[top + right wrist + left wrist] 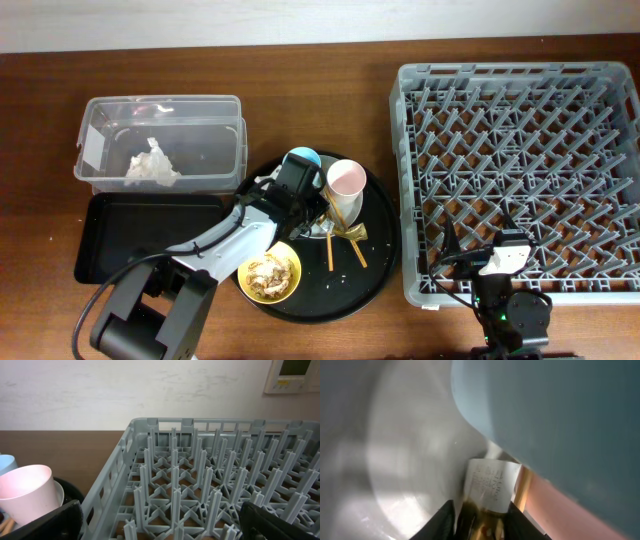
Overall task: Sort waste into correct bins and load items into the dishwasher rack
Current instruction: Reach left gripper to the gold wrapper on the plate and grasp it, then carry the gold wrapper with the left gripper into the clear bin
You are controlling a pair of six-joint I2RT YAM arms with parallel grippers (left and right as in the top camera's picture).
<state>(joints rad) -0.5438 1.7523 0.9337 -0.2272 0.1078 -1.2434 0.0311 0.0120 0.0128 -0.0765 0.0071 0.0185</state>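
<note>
My left gripper (303,200) reaches onto the round black tray beside the light blue cup (303,159) and the pink cup (346,182). In the left wrist view its jaws (482,522) are shut on the gold foil wrapper (487,485), which has a white label and lies on the light grey plate (395,435). A bit of gold foil (352,233) shows by the chopsticks (331,247). The yellow bowl (270,275) holds food scraps. The napkin (150,165) lies in the clear tub (100,110). My right gripper (160,527) is open and empty over the front left of the dishwasher rack (520,80).
The shallow black rectangular tray (140,235) lies in front of the clear tub. The large round black tray (375,275) sits between the bins and the rack. The pink cup (27,492) and the rack's wall (107,490) show in the right wrist view.
</note>
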